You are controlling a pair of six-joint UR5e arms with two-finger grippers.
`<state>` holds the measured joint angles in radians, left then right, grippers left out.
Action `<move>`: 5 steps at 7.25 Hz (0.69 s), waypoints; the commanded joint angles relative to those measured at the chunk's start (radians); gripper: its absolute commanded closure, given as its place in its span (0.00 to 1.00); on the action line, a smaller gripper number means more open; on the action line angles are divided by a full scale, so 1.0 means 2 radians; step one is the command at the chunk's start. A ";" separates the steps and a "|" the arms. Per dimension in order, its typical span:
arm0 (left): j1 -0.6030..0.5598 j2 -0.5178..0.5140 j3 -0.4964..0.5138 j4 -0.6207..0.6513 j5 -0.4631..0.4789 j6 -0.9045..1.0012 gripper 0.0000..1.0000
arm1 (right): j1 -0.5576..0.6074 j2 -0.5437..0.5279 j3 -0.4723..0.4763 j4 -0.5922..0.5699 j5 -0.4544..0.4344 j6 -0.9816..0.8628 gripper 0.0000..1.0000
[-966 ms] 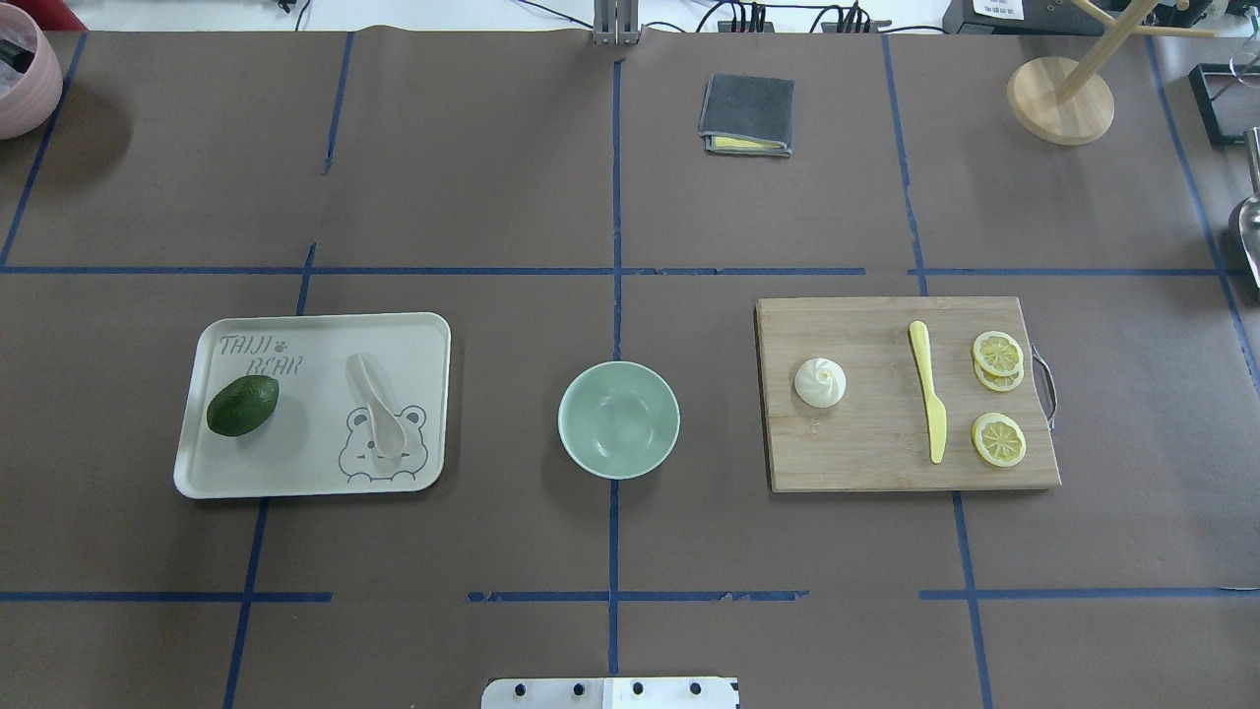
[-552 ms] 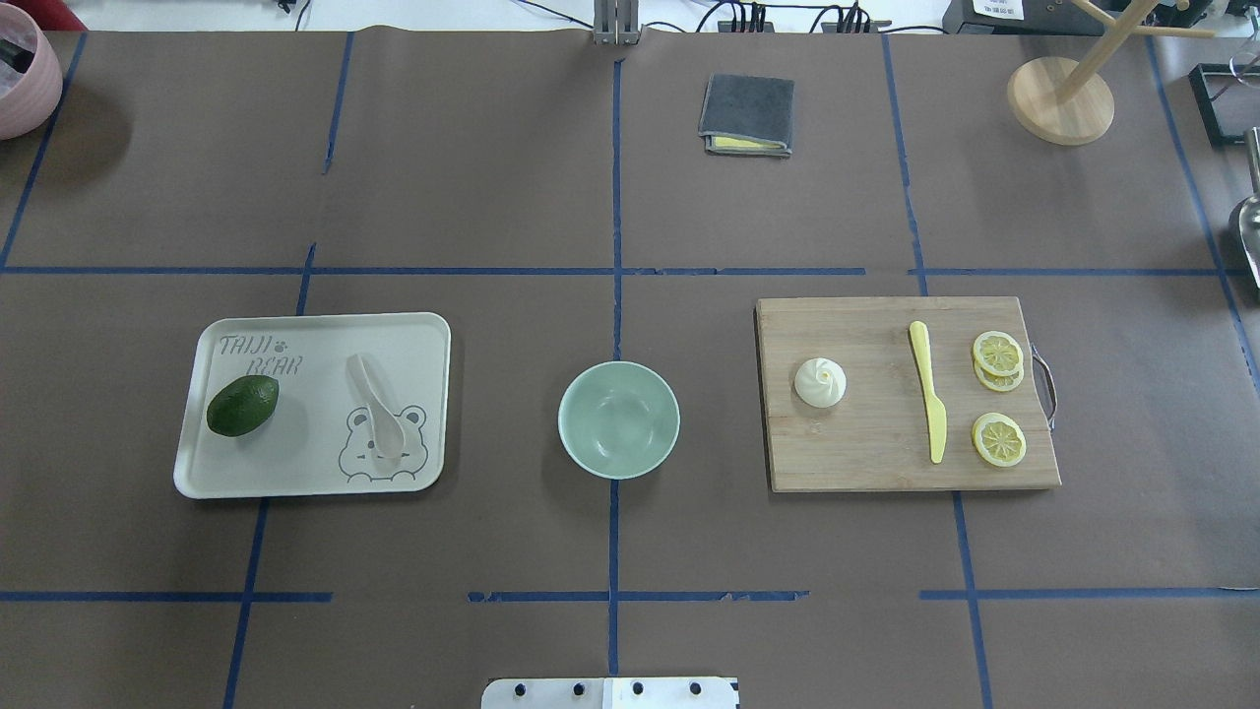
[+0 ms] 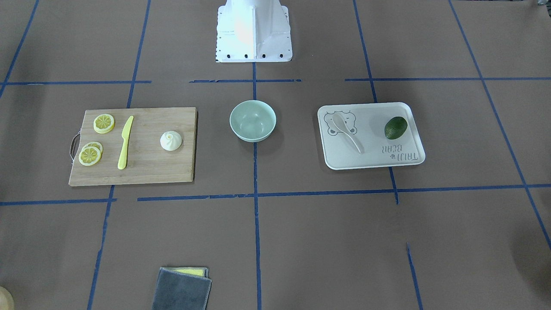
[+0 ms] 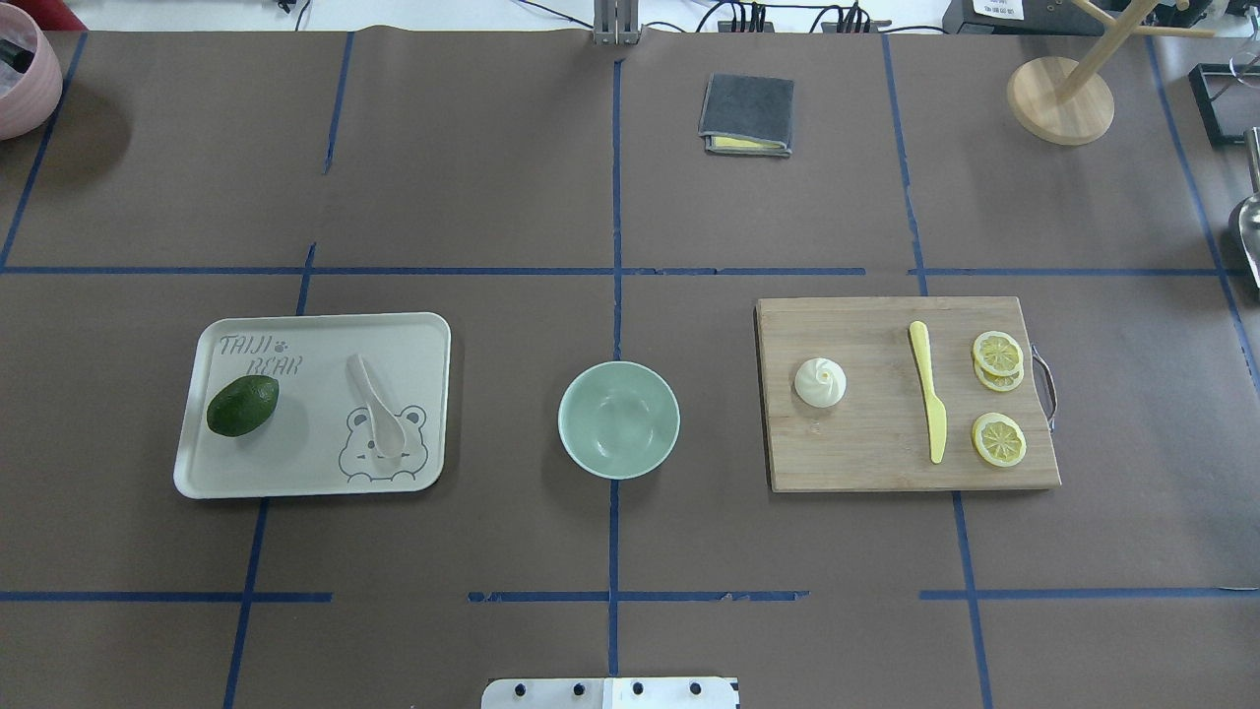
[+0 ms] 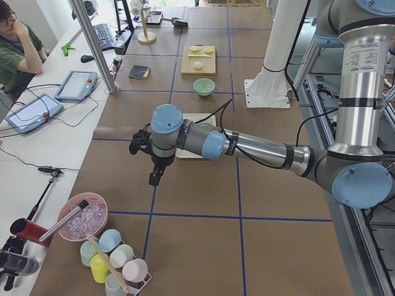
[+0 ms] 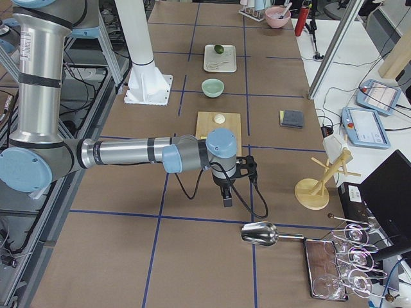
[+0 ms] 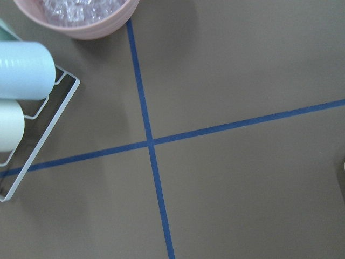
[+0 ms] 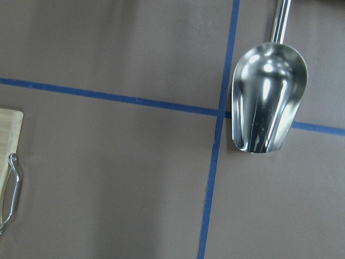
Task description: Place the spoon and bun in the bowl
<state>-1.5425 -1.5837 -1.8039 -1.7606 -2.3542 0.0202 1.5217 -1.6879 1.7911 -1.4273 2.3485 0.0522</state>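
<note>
The off-white spoon (image 4: 379, 414) lies on the white bear tray (image 4: 305, 443) at the left, next to an avocado. The white bun (image 4: 820, 382) sits on the wooden cutting board (image 4: 866, 453) at the right. The mint-green bowl (image 4: 618, 418) stands empty between them; it also shows in the front-facing view (image 3: 252, 120). My left gripper (image 5: 155, 179) shows only in the exterior left view, over bare table well short of the tray. My right gripper (image 6: 227, 200) shows only in the exterior right view, short of the board. Both are open.
An avocado (image 4: 242, 405) is on the tray. A yellow knife (image 4: 928, 402) and lemon slices (image 4: 998, 438) are on the board. A grey cloth (image 4: 747, 114) lies at the back. A metal scoop (image 8: 268, 97) lies below the right wrist; a pink bowl (image 7: 81, 16) and cups lie below the left.
</note>
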 commanded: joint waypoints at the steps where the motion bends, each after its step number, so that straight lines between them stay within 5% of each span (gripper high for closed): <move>1: 0.001 -0.022 0.017 -0.170 -0.001 -0.003 0.00 | 0.000 0.020 -0.008 0.014 0.005 0.033 0.00; 2: 0.014 -0.028 0.022 -0.202 -0.005 -0.022 0.00 | 0.000 0.021 -0.008 0.014 0.006 0.033 0.00; 4: 0.090 -0.038 -0.016 -0.209 -0.008 -0.236 0.00 | 0.000 0.019 -0.007 0.015 0.007 0.031 0.00; 5: 0.152 -0.039 -0.046 -0.209 0.037 -0.294 0.00 | 0.000 0.017 -0.004 0.015 0.008 0.031 0.00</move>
<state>-1.3664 -1.6541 -1.8356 -2.1717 -2.3480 -0.3952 1.5217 -1.6498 1.7778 -1.3977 2.3624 0.1151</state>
